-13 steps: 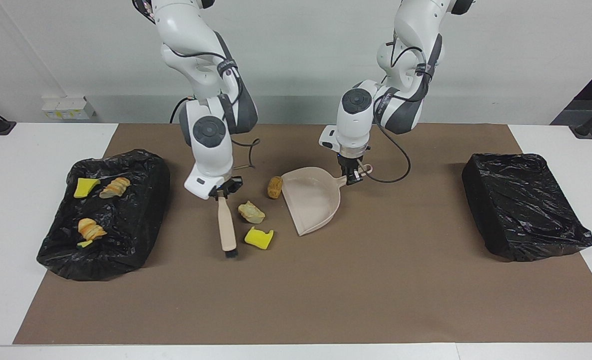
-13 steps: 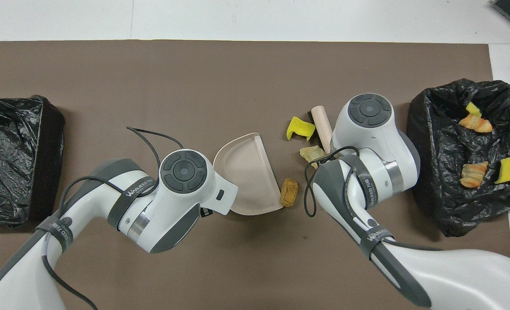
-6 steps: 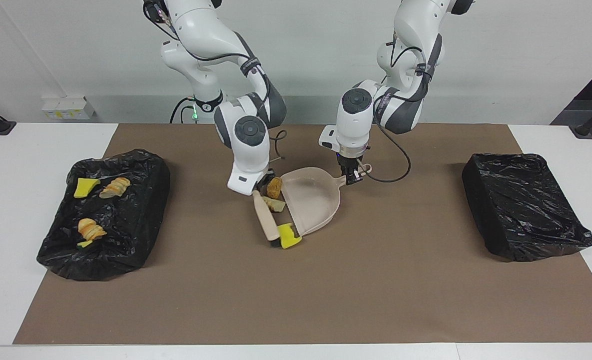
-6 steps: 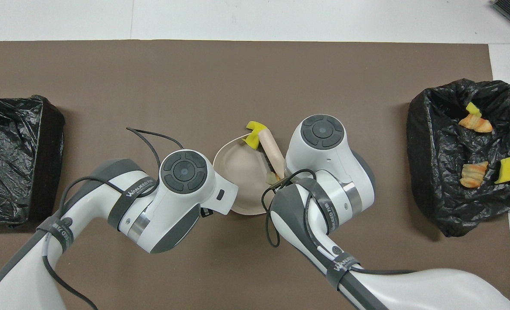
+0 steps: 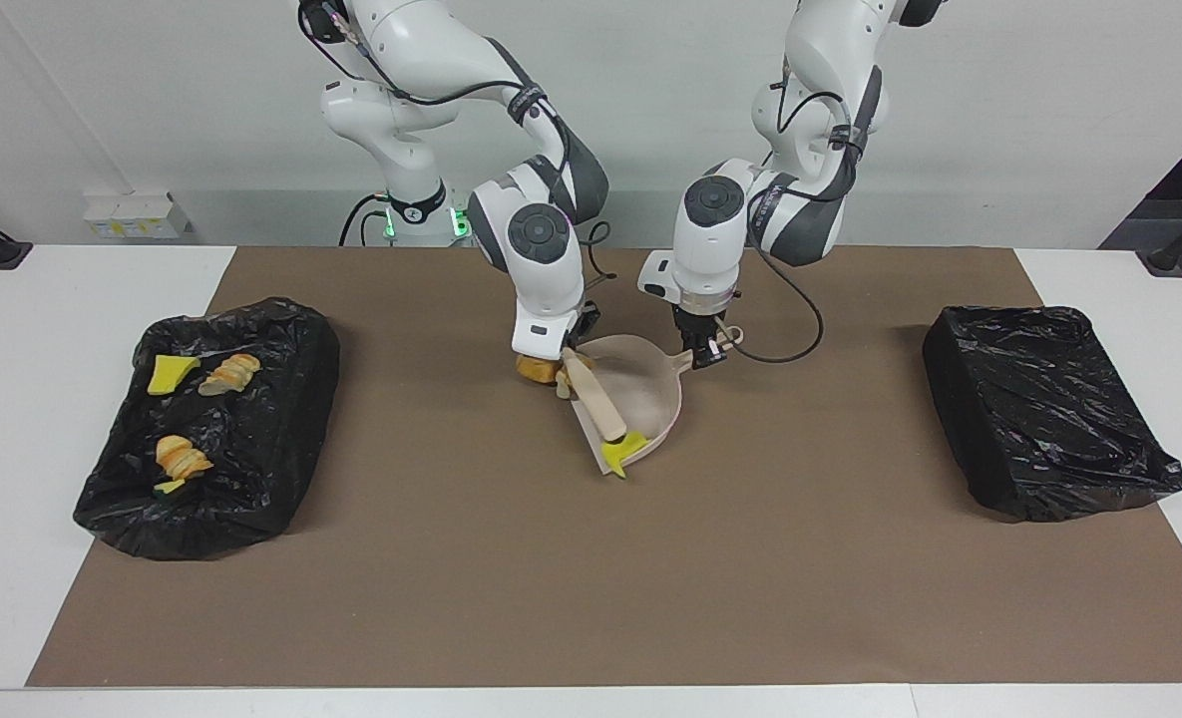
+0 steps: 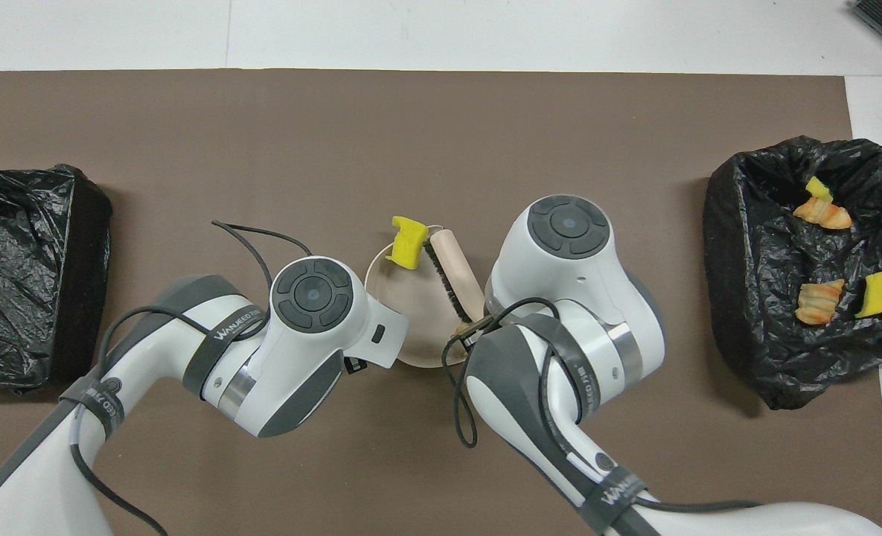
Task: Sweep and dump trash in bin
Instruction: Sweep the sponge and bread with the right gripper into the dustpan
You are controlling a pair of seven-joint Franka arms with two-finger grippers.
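**Facing view**
- Right gripper [image 5: 561, 349], frame centre: clenched on the handle of the brush [image 5: 595, 404], which slants down across the mouth of the pan, bristles low
- Left gripper [image 5: 702, 349], just beside it at upper centre: clamped on the handle of the dustpan [image 5: 650, 384], which lies flat on the brown mat [image 5: 591, 578]
- Yellow sponge piece [image 5: 620, 455]: on the pan's lower lip, partly hanging over the edge; judged only half in
- Brown chunk [image 5: 534, 370]: on the mat under the right gripper, touching the pan's open edge but outside it
- Filled bin [image 5: 251, 479], black-lined, at the frame's edge toward the right arm's end: four scraps [image 5: 182, 456] already lie in it
- Second bin [image 5: 1044, 414], at the frame's edge toward the left arm's end: no scraps showing

**Overhead view**
- Both grippers hidden under their own wrists
- Brush [image 6: 452, 257]: lies along one side of the dustpan [image 6: 411, 327], frame centre
- Yellow sponge piece [image 6: 405, 243]: at the pan's upper rim
- Brown chunk: not visible, covered by the right arm
- Filled bin [image 6: 731, 246]: scraps [image 6: 820, 301] inside

**Progress, as judged**
- One batch dumped
- Current sweep under way
- Left to do: push the brown chunk in, seat the sponge piece, carry the pan to the bin and tip it
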